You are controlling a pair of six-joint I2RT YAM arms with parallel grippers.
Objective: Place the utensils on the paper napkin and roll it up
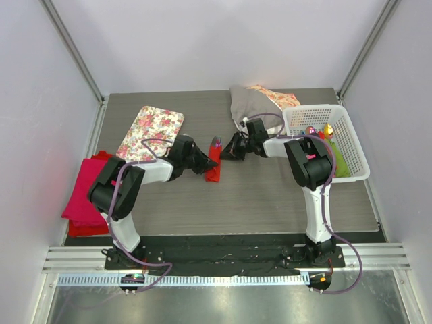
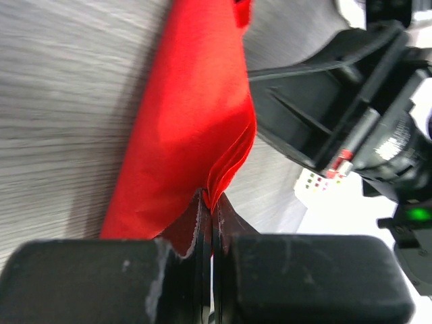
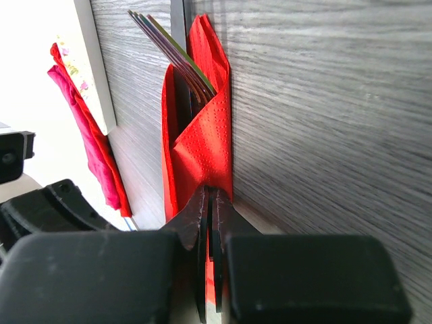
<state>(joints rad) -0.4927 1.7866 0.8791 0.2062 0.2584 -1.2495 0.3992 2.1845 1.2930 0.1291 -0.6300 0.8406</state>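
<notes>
The red paper napkin (image 1: 214, 164) lies folded into a narrow roll mid-table, with the utensils (image 1: 217, 142) poking out of its far end. My left gripper (image 1: 204, 168) is shut on the napkin's layered edge (image 2: 226, 165) from the left. My right gripper (image 1: 227, 151) is shut on the napkin (image 3: 206, 145) from the right, towards its far end. In the right wrist view the utensils (image 3: 177, 56) show as thin dark handles wrapped inside the fold. The jaws of both grippers are pressed together with red paper between them.
A floral mat (image 1: 150, 131) lies at the back left, with a magenta-red cloth stack (image 1: 86, 194) at the left edge. A white basket (image 1: 330, 139) holding coloured items stands at the right. A grey and floral cloth bag (image 1: 252, 101) sits behind it.
</notes>
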